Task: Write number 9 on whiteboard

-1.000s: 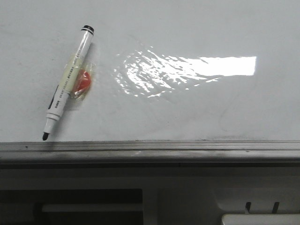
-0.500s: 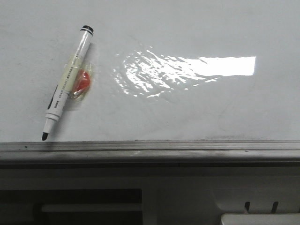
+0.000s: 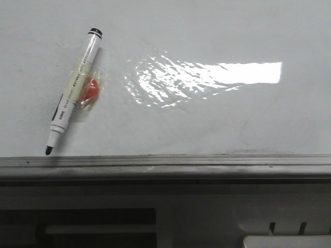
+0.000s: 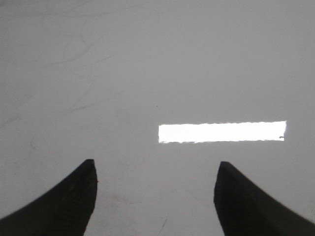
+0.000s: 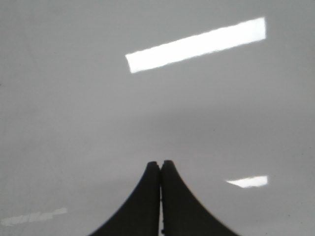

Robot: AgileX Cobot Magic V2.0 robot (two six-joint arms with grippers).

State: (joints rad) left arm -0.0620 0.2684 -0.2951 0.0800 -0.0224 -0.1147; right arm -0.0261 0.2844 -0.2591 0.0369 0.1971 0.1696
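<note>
The whiteboard (image 3: pixel 207 119) is filling the front view, glare (image 3: pixel 207 75) spreading across it — no 9 is showing. A marker (image 3: pixel 72 90) is lying at its left. Left fingers (image 4: pixel 74 196) are gaping wide; right fingers (image 5: pixel 152 196) are pressing together, empty.

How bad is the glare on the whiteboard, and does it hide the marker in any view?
Front view: wrinkled glare patch on the whiteboard, beside the marker, not over it. Left wrist view: one sharp bright bar. Right wrist view: tilted bar, soft focus, no marker.
</note>
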